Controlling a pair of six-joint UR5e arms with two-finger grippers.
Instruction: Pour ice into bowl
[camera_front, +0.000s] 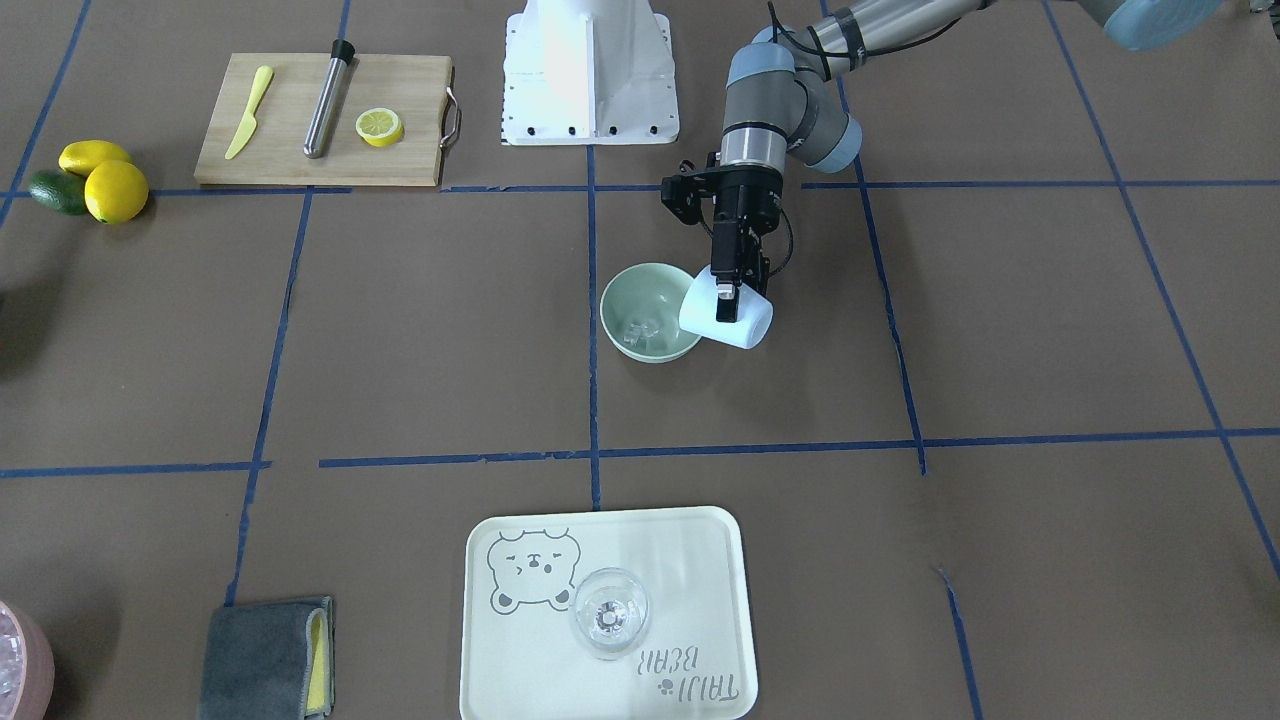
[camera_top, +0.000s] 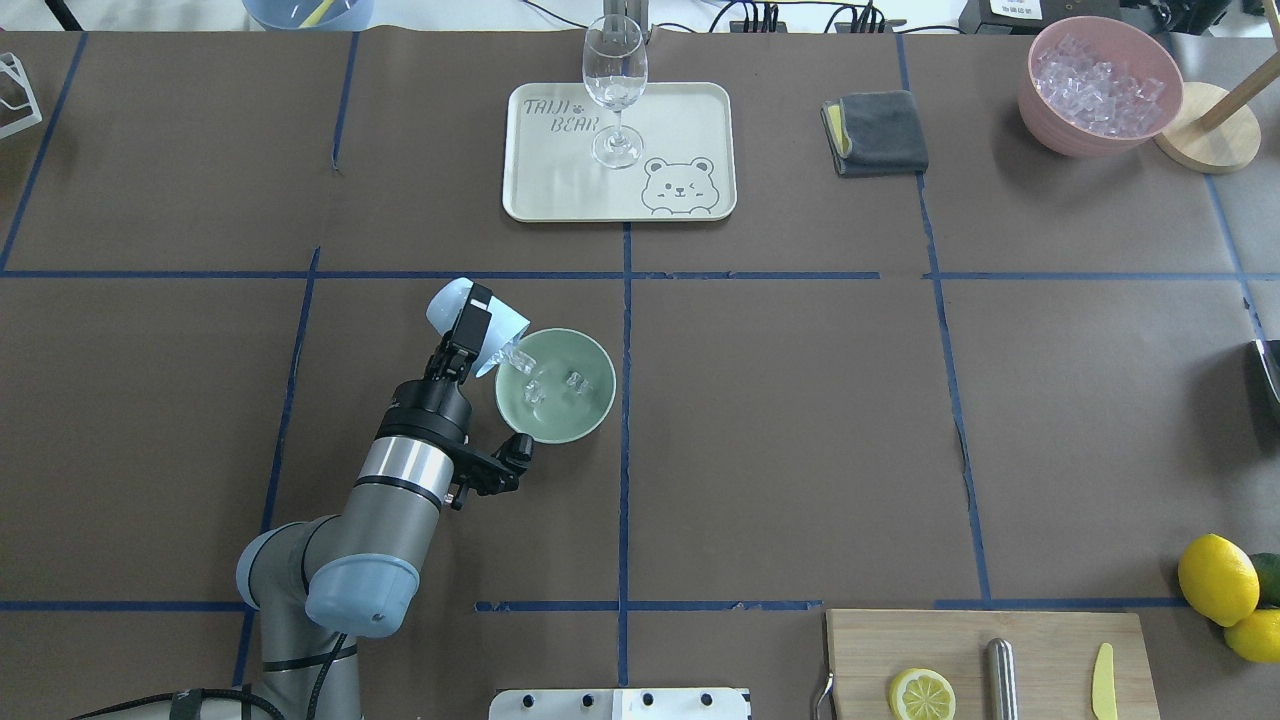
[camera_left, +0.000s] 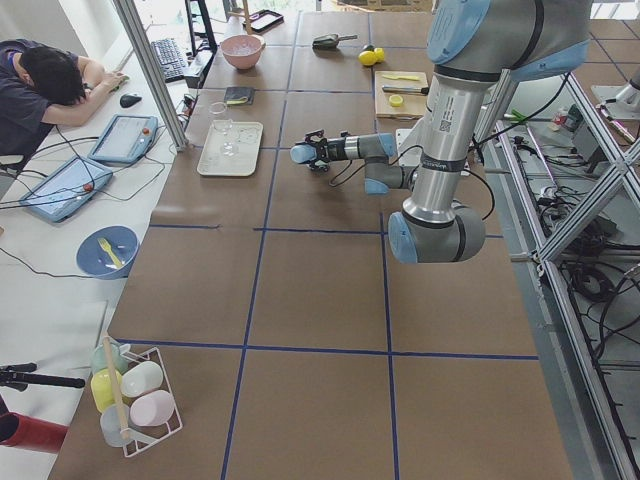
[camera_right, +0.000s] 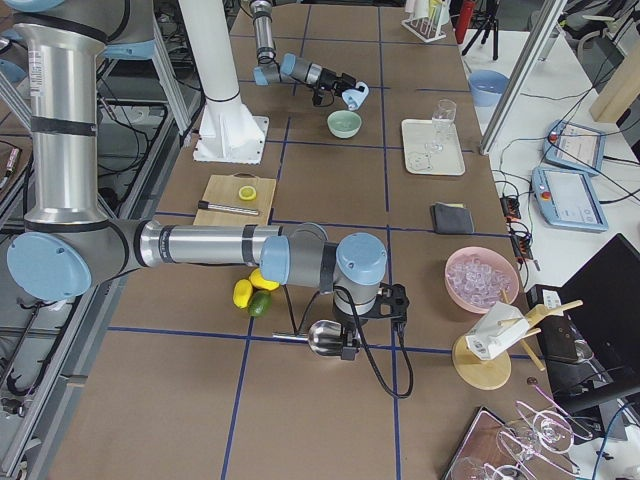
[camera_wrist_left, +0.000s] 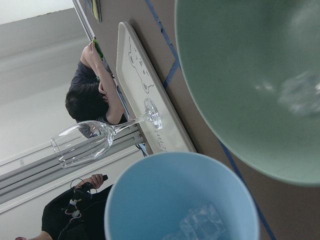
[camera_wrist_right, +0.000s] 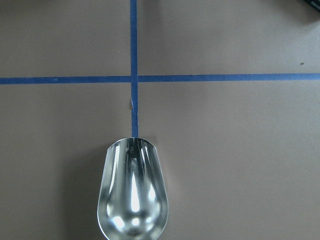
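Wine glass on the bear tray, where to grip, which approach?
The wine glass stands upright on the tray, so I'd pinch its thin stem, coming in level from the robot's side. The rounded upper part looks too wide, and the foot lies flat on the tray with no edge to grab.

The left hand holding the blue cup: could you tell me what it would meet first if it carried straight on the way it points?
Beyond the blue cup it grips, the left hand aims toward the cream tray; probably the tray's robot-side edge, or the table just before it, since height is unclear.
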